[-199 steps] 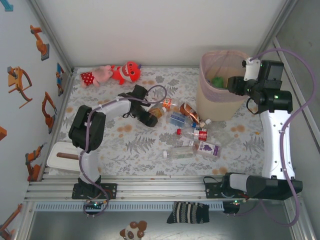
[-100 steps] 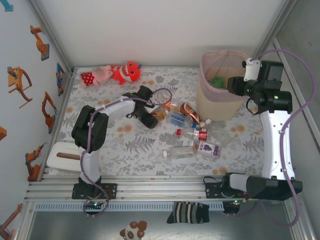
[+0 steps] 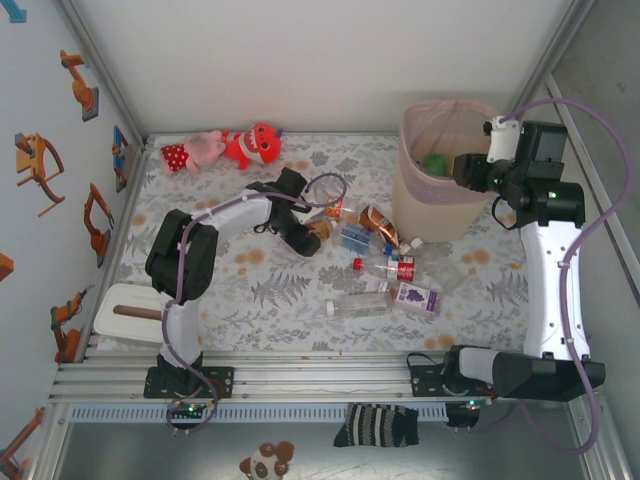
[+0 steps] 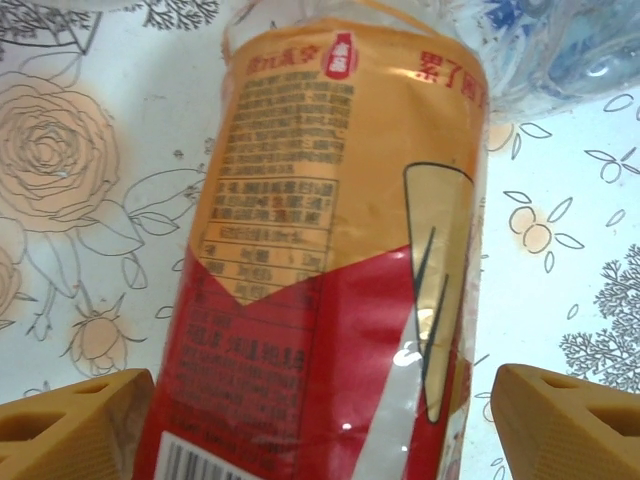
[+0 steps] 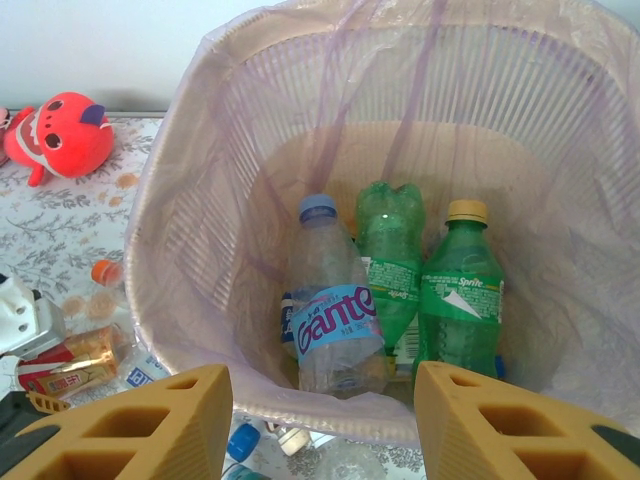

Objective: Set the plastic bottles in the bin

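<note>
Left wrist view: left tool stands apart astride a red-orange bottle on the worktop; right tool, apart and empty, hovers over the far-right bin holding three bottles.

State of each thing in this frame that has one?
Left gripper: open, low over the table.
Orange-red bottle: lying flat between its fingers, ungripped.
Bin: upright, lined, holding at least three bottles.
Right gripper: open, empty, above the bin.
Loose bottles: lying on the table.

A robot lab test cell: white panel walls, aluminium frame rails, floral-clothed table.
</note>
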